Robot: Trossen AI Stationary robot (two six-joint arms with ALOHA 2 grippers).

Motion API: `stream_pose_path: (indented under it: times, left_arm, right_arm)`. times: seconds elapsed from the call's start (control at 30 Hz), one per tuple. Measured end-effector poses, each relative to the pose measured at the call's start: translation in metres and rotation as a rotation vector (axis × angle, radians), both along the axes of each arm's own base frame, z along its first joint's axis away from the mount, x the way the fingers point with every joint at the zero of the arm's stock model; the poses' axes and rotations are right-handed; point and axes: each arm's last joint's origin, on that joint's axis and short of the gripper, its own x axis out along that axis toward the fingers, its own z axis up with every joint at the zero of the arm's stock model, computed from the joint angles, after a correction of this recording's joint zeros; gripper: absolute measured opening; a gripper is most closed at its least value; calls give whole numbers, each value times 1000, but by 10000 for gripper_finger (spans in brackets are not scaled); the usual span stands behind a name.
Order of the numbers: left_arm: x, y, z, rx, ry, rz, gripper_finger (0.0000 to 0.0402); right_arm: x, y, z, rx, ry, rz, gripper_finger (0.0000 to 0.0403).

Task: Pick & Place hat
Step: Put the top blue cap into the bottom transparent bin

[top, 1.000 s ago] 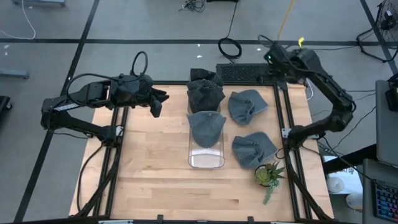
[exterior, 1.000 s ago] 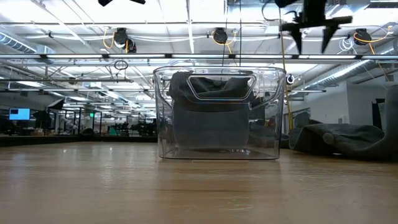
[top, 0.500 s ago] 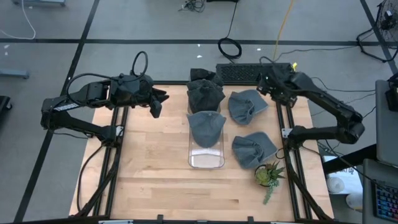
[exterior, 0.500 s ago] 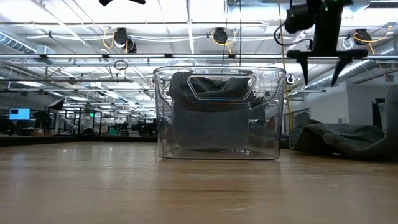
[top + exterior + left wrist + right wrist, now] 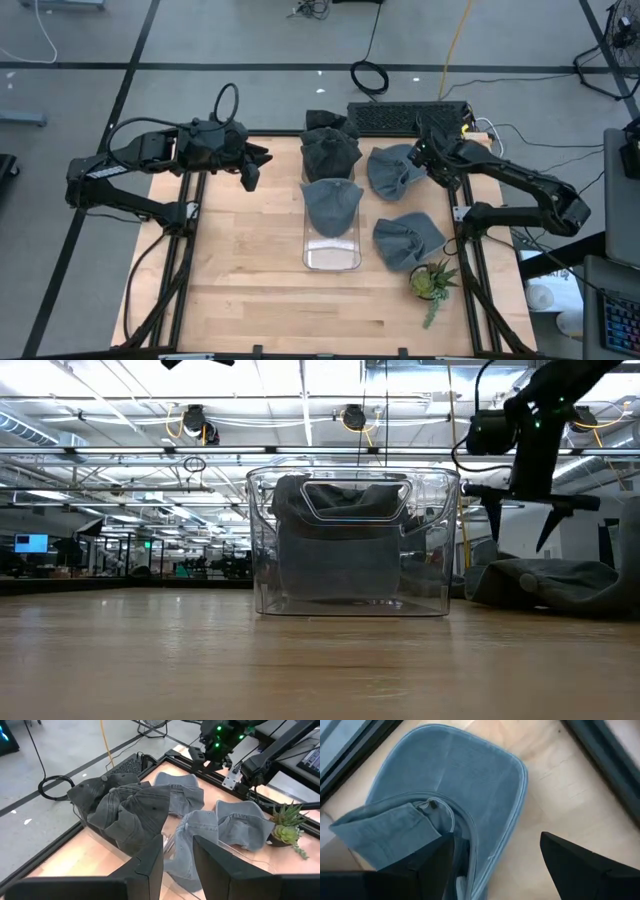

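One arm has moved: the right claw (image 5: 428,160) has swung down from behind the table, spread wide and empty over the rumpled blue-grey denim hat (image 5: 395,170) beside the clear plastic bin (image 5: 332,255), apparently readying a grasp.

Right gripper (image 5: 428,158) lowered, fingers spread wide — left gripper (image 5: 252,168) raised, fingers apart

Both arms: matte black, tubular links joined by rounded joint housings. Left black arm (image 5: 150,170) carries a looped black cable above the wrist. Right black arm (image 5: 520,185) shows a small green indicator light on its wrist housing. Gripper fingers are flat, dark, wedge-shaped blades.
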Motion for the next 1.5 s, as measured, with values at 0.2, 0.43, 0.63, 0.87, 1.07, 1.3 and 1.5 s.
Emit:
stream_pose_path:
  times: [0.2, 0.43, 0.63, 0.87, 1.07, 1.3, 1.5]
  left_arm:
    - [0, 0, 0, 10, 5, -6, 113]
    - [0, 0, 0, 10, 5, -6, 113]
    - [0, 0, 0, 9, 6, -6, 113]
    - [0, 0, 0, 8, 5, -6, 113]
    - [0, 0, 0, 4, 4, -6, 113]
    - [1, -3, 0, -66, -13, -70, 113]
    - [1, -1, 0, -115, -24, -114, 113]
  right_arm:
    - [-1, 1, -19, -9, -34, -62, 286]
    - [-2, 3, -44, -13, -106, -105, 279]
    - [-1, 3, -48, -28, -135, -97, 189]
    - [-2, 2, -47, -64, -101, -80, 18]
    - [-3, 2, -46, -93, -69, -42, 4]
    - [-5, 4, -28, -226, -123, 71, 2]
    - [-11, 10, -5, -394, -176, 172, 1]
